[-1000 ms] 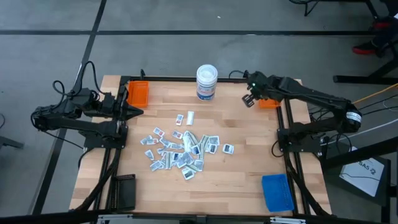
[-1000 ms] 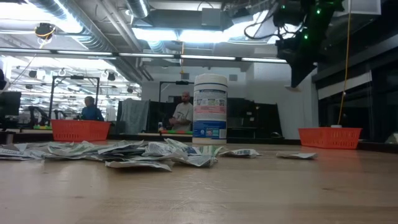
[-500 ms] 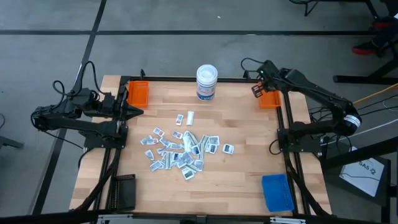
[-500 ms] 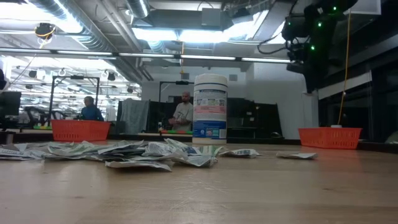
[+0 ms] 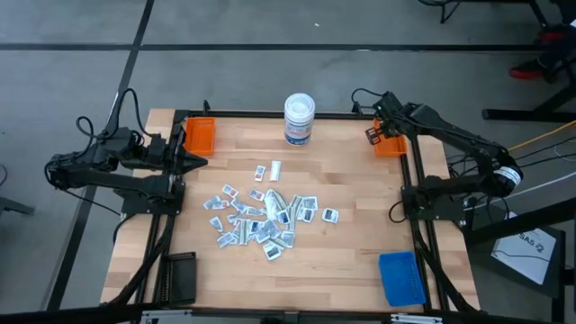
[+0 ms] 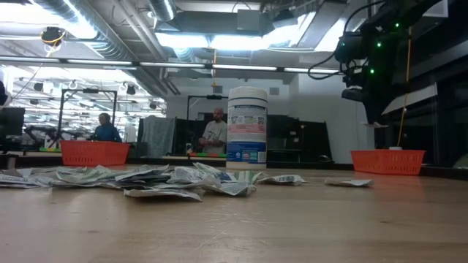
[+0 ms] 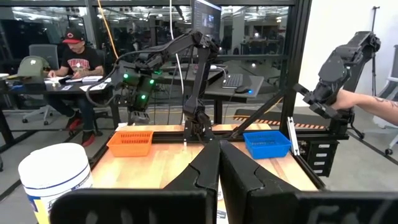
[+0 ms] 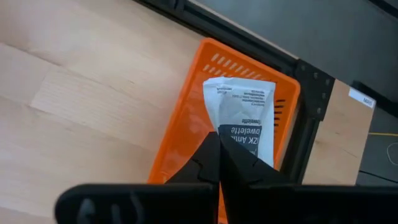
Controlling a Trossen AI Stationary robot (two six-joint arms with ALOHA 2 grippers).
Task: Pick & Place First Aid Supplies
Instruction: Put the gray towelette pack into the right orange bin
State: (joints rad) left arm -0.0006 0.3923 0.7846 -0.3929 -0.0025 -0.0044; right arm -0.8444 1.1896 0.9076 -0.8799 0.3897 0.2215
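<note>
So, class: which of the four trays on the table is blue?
The blue tray at the near right corner; of the other trays, the left orange tray and right orange tray sit at far corners, the black one at the near left corner.

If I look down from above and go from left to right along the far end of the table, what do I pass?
Left gripper → left orange tray → white tub → right gripper holding a packet → right orange tray.

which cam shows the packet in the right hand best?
Right wrist view: the white printed paper packet hangs from the shut right hand over the orange tray. High view doesn't show the packet clearly, low view shows only its thin edge; left wrist view only distantly.
</note>
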